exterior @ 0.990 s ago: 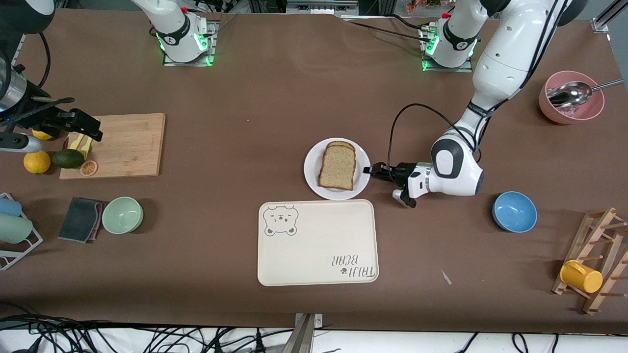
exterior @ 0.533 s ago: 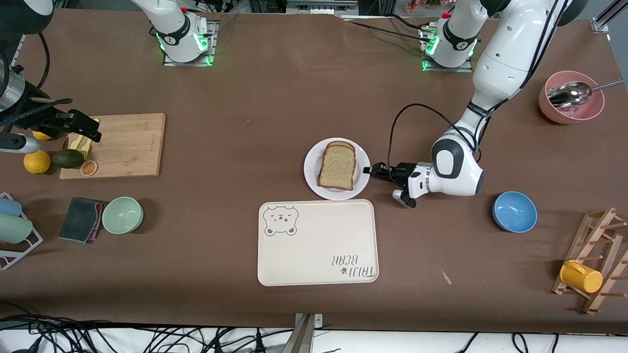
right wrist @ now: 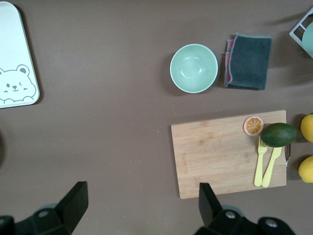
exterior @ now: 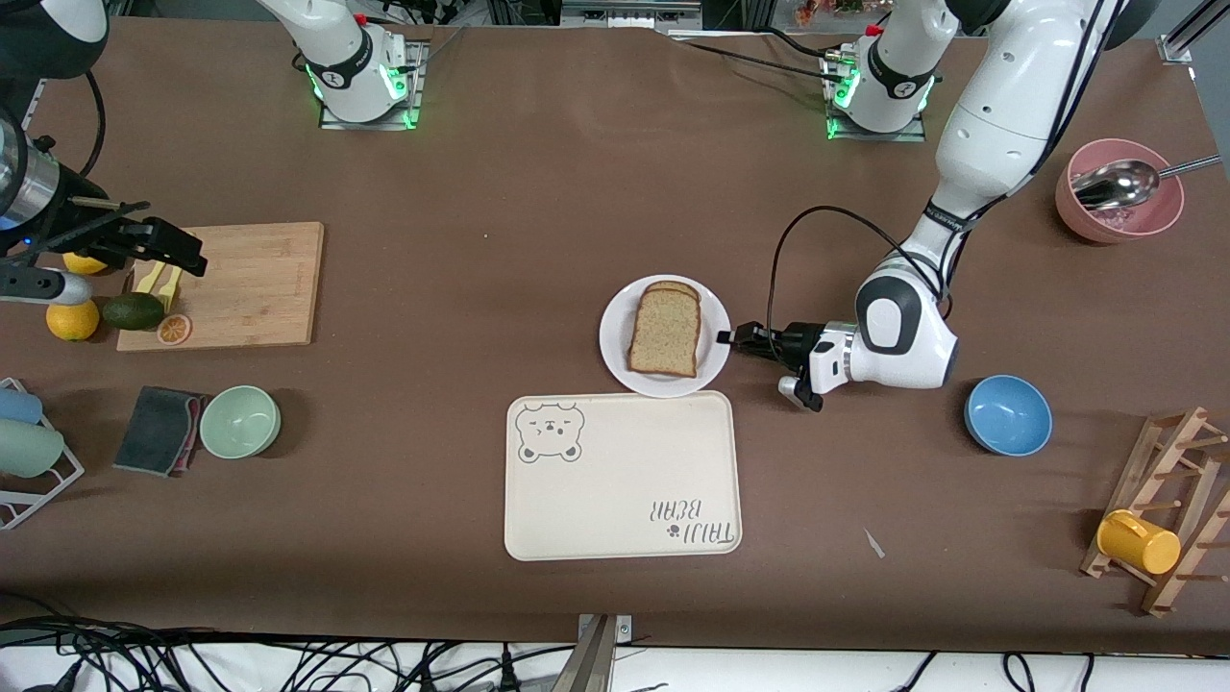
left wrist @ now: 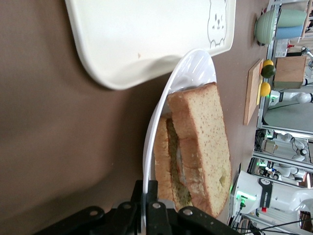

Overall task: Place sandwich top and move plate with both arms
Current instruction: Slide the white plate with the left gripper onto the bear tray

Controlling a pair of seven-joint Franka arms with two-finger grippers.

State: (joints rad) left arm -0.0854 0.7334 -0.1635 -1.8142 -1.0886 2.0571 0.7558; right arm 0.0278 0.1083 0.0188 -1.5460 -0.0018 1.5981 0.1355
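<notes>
Bread [exterior: 664, 332] already sits on the plate [exterior: 615, 338], so you're moving it; left hand [exterior: 728, 337] pinches its rim; right hand [exterior: 163, 252], wide, waits over the board [exterior: 255, 284]; move gently toward the tray [exterior: 623, 481].

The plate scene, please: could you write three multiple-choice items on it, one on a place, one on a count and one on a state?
1. Where is the plate relative to the bear-print tray?
A. On the tray
B. Just above the table beside the tray's edge, farther from the front camera
C. On the cutting board

2. How many bowls stand on the table?
A. One
B. Two
C. Three

3. What is the left gripper doing?
A. Shut on the plate's rim
B. Open above the blue bowl
C. Holding the spoon

Answers:
1 B: the plate is held just above the brown table next to the tray's edge.
2 C: the green bowl, the blue bowl and the pink bowl.
3 A: the left wrist view shows the rim pinched at the gripper.
</notes>
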